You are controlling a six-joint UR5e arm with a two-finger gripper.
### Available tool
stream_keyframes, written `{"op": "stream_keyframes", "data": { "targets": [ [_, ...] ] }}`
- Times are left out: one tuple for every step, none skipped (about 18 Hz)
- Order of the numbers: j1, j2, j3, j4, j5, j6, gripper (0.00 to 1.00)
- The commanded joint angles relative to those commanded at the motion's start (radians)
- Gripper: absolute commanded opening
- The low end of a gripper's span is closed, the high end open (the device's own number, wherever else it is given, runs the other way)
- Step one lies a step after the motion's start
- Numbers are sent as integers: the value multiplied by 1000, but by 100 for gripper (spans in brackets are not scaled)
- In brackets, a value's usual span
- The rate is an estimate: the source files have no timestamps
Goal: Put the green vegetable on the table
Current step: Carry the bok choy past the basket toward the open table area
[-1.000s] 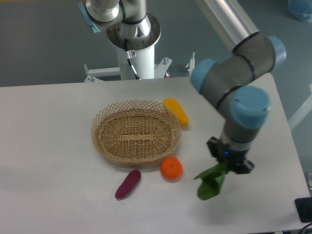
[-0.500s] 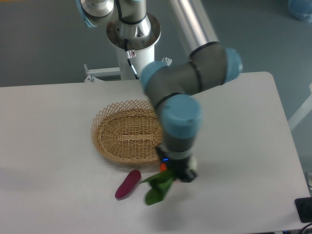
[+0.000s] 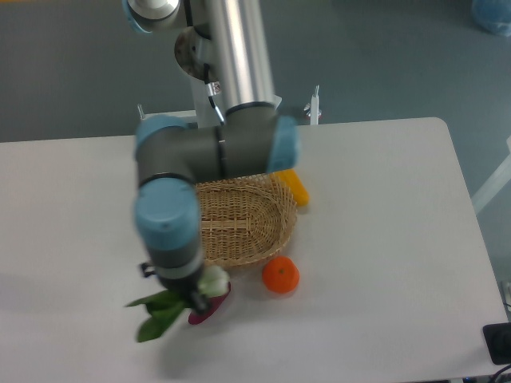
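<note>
My gripper [image 3: 194, 297] is clamped on the green vegetable [image 3: 164, 309], pinching it at the pale stem end while the dark leaves droop out toward 8 o'clock from the wrist. The fingers themselves are mostly hidden under my forearm, so I read the grip from how the stem sits against them. The vegetable looks to be carried well above the table [image 3: 383, 207], at about 7 o'clock from the wicker basket [image 3: 239, 223]. The purple eggplant [image 3: 215, 303] lies right behind the stem, partly covered by it. The orange [image 3: 281, 275] sits at 5 o'clock from the basket, and a yellow piece [image 3: 295, 185] at its 2 o'clock rim. Judging progress: pickup is done and the carry is still under way; lowering, release and pulling clear are left. No brand, label or writing is readable anywhere in view.
</note>
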Motion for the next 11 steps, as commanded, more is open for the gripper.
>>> {"op": "stream_keyframes", "data": {
  "targets": [
    [-15, -2, -2, -2, 0, 0, 12],
    [-34, -6, -5, 0, 0, 0, 12],
    [-48, -11, -12, 2, -5, 2, 14],
    [-55, -11, -23, 2, -14, 2, 15],
    [-61, -9, -35, 3, -24, 5, 15],
    [-69, -11, -41, 9, -31, 2, 16],
    [-77, -11, -51, 17, -31, 2, 20],
    [-78, -12, -61, 29, -31, 0, 23],
    [-80, -11, -72, 40, -31, 0, 23],
    [-88, -11, -78, 46, -31, 0, 26],
    [-91, -11, -81, 46, -31, 0, 27]
  ]
}}
